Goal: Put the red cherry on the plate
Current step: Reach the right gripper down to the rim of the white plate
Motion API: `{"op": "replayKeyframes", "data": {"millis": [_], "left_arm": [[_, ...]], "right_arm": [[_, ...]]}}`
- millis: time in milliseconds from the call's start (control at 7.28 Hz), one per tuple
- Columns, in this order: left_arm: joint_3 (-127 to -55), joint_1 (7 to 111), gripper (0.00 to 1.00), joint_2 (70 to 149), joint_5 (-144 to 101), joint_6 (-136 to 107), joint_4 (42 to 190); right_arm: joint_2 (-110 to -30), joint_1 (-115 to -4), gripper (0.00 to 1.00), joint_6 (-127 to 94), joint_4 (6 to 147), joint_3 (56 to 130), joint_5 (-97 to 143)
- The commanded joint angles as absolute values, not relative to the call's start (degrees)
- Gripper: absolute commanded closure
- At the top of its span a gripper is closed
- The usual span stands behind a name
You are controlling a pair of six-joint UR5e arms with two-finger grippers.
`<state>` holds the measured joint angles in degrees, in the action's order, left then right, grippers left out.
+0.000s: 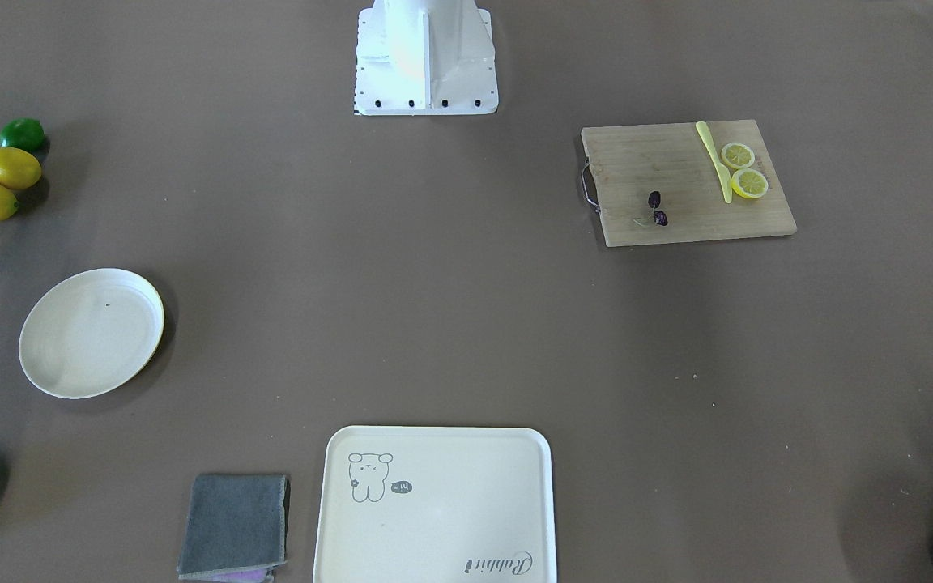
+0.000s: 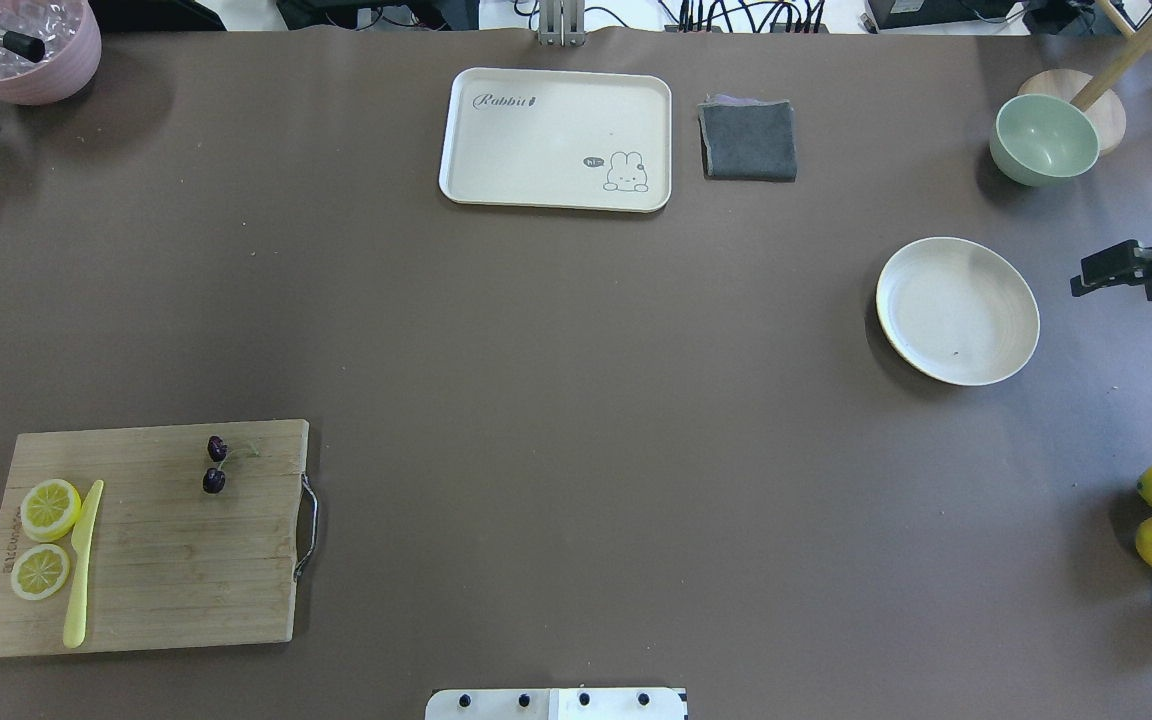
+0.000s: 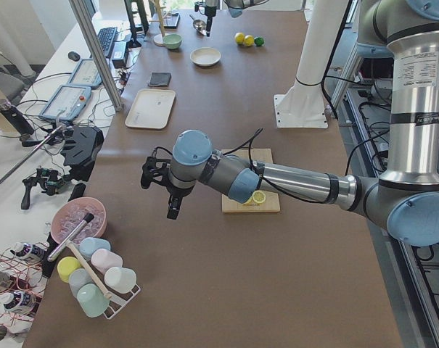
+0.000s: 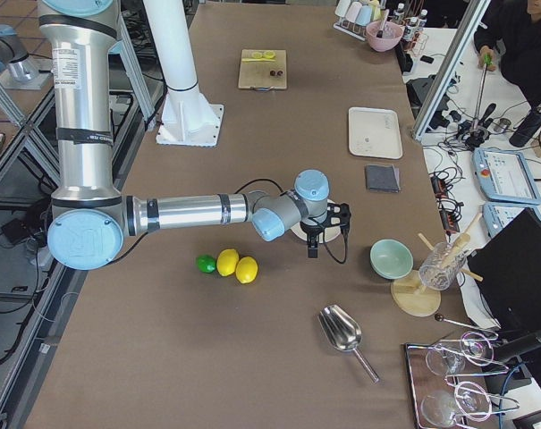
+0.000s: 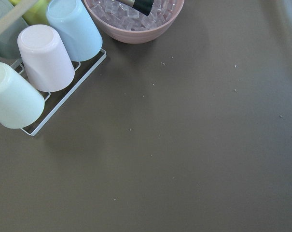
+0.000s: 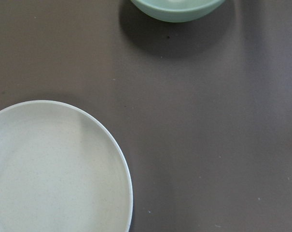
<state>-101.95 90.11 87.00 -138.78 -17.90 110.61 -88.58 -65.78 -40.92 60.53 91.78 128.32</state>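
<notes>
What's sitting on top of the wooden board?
Two red cherries, two lemon slices and a yellow knife lie on the wooden board. In the left side view the left arm hides part of it, but the overhead view shows it whole.

**Looking down from my right wrist: plate and bowl**

The cream-white plate fills my lower left corner, cut off by the frame. Up and to the right of the plate, apart from it, a pale green bowl shows only partly. Bare brown table lies between them.
</notes>
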Motion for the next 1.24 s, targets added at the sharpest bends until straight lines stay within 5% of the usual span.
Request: {"op": "replayKeyframes", "data": {"millis": [0, 550, 687, 824, 1099], "left_arm": [[-101.43, 90.09, 0.02, 84.83, -138.43, -18.28, 118.27], [-101.43, 90.0, 0.02, 85.34, -138.34, -18.11, 118.92], [-101.43, 90.09, 0.02, 85.25, -138.34, -18.02, 119.09], [-101.51, 90.09, 0.02, 84.91, -138.43, -17.93, 119.27], [-101.69, 90.09, 0.02, 84.81, -138.43, -17.93, 119.27]], "right_arm": [[-84.74, -61.81, 0.0, -44.54, 57.86, 87.56, 125.09], [-85.87, -59.15, 0.01, -50.54, 44.3, 81.3, 123.83], [-86.48, -59.24, 0.82, -50.36, 44.3, 81.47, 124.1], [-86.57, -59.06, 1.0, -50.1, 44.3, 81.82, 123.67], [-86.14, -58.71, 1.0, -50.1, 44.38, 81.83, 123.31]]}}
